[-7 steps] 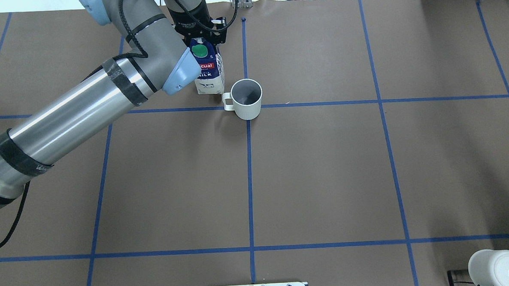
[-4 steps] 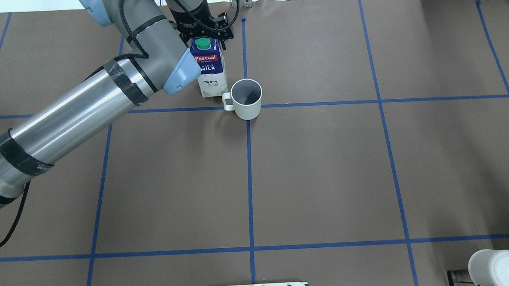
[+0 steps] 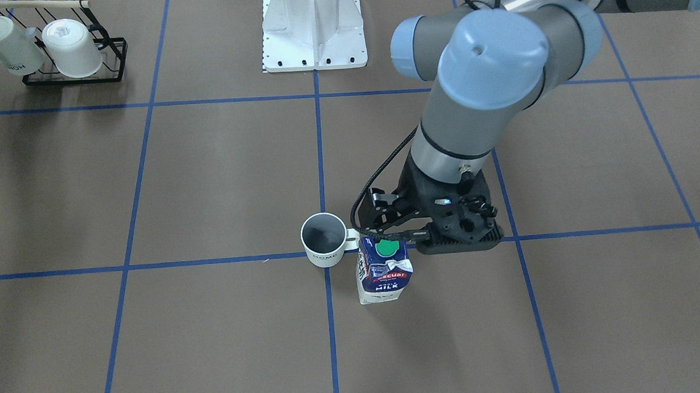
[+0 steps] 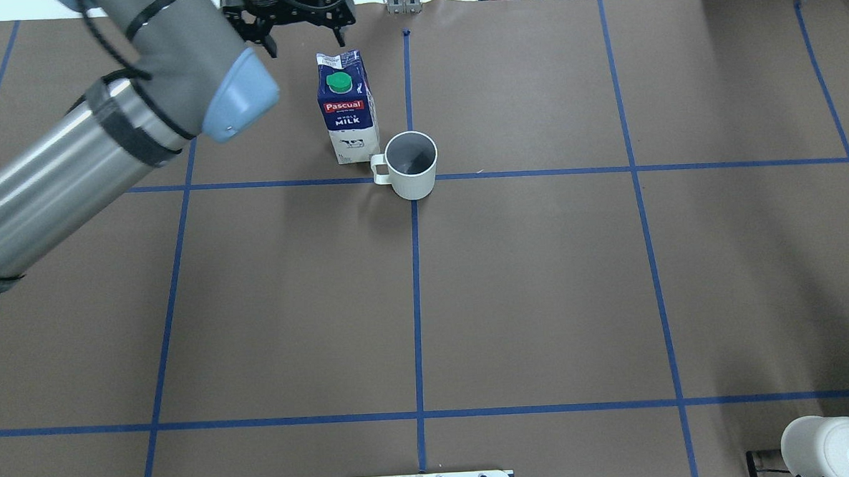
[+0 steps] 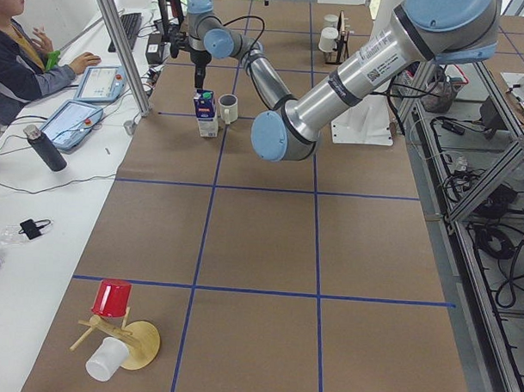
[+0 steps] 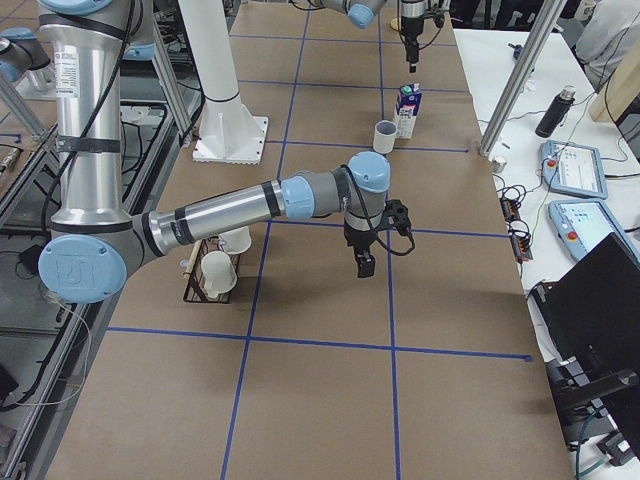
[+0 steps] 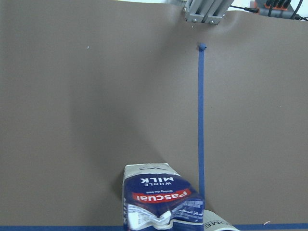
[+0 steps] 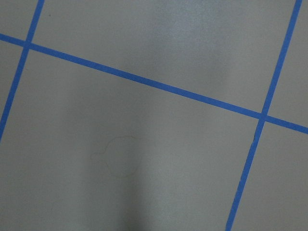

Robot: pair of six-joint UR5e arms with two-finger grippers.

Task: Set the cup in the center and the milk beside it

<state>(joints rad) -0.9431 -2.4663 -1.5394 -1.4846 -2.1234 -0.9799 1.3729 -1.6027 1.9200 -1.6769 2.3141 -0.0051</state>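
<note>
The cup [image 4: 411, 164] stands upright on the center tape crossing [image 4: 412, 189], handle toward the milk; it also shows in the front view [image 3: 323, 240]. The milk [image 4: 348, 107] stands upright just beside the handle, free of any grip, and also shows in the front view [image 3: 383, 273] and at the bottom of the left wrist view [image 7: 158, 198]. My left gripper [image 4: 307, 46] is open and empty, raised above and behind the carton [image 3: 416, 234]. My right gripper [image 6: 362, 262] shows in the exterior right view, over bare table far from both; I cannot tell its state.
A black wire rack with two white mugs [image 3: 54, 47] stands at a near corner by the robot's right side. The white base plate [image 3: 313, 33] sits at the robot's edge. A red cup on a wooden stand [image 5: 111, 328] is at the left end.
My left gripper let go of the milk, opened, and lifted away toward the far edge. The carton, tilted a second ago, now stands upright. The cup has not moved.
</note>
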